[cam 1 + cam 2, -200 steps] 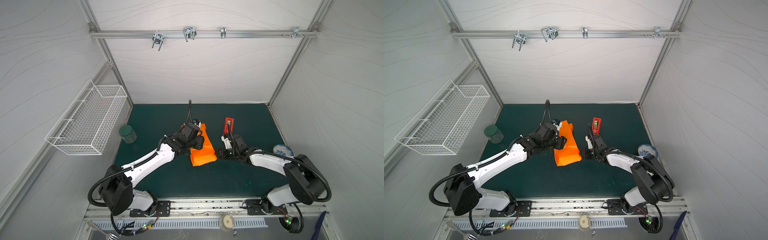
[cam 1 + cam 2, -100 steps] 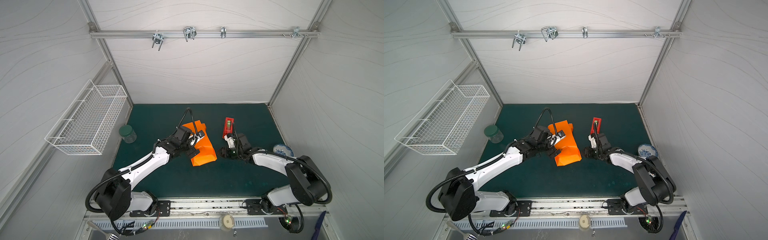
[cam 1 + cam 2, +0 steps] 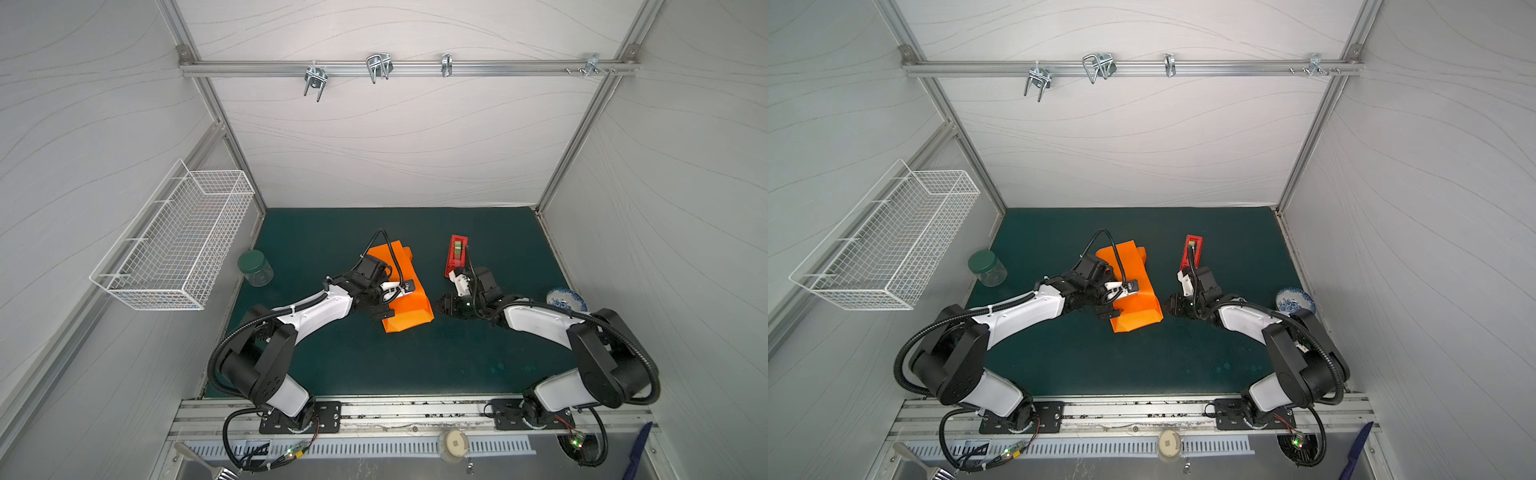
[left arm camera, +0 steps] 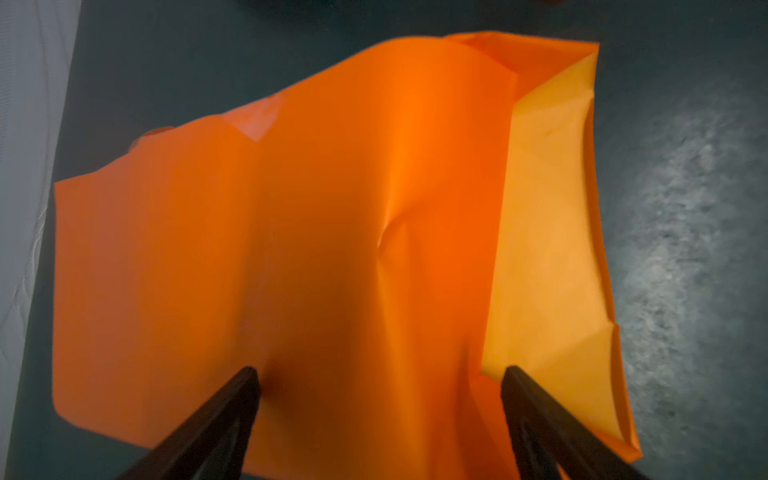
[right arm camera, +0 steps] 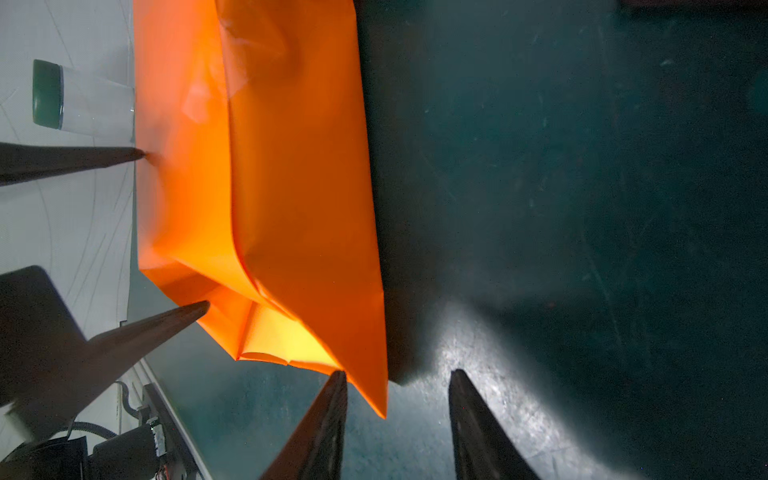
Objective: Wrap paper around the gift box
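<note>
One paper [image 3: 409, 311] parcel | left pincer [image 4: 380, 370] wide apart, tips touching paper | right pincer [image 5: 397, 372] half-spread, empty | one red dispenser [image 3: 456, 253]

Folded orange paper [image 3: 1136, 305] on green mat [image 3: 1142, 361]

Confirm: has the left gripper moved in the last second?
Yes. The left gripper moved down toward the orange paper, turning as it went.

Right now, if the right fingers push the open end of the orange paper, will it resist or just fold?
Probably it folds: the paper looks thin, light glowing through its open end flaps. It likely dents easily; a pinched crease already marks the top. It seems light, so the whole bundle may slide on the mat.
</note>
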`<state>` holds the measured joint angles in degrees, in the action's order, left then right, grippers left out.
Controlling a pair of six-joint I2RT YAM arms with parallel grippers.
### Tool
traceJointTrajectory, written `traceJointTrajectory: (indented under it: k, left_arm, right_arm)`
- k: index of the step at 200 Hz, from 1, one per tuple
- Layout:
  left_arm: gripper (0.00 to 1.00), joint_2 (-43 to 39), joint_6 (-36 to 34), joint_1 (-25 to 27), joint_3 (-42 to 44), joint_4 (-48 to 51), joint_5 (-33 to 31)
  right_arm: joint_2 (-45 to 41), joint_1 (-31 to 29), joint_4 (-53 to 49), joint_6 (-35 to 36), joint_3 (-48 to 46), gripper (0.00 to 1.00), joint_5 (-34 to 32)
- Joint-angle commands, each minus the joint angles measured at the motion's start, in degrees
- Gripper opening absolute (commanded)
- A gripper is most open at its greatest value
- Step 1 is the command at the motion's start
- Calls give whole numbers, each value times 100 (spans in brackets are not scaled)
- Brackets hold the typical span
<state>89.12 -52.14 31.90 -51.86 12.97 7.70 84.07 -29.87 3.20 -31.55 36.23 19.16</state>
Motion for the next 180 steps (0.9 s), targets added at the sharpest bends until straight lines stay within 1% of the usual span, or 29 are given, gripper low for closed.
traceJointTrajectory:
  k: [1,38,88,154,180]
  left_arm:
    - [90,140,-282,-35,-334,-277,78]
    - [85,308,-114,-4,-455,-294,6]
    - [80,478,-101,70,-560,0,-410]
    - [79,505,-51,346,-435,195,-1087]
    - [80,447,-60,430,-405,164,-1184]
  right_arm:
    - [87,34,120,-19,25,43,63]
    - [183,36,206,-37,-1,43,109]
    - [291,26,258,-54,31,43,157]
    - [250,16,254,-113,71,43,194]
    - [186,-10,347,-113,50,43,249]
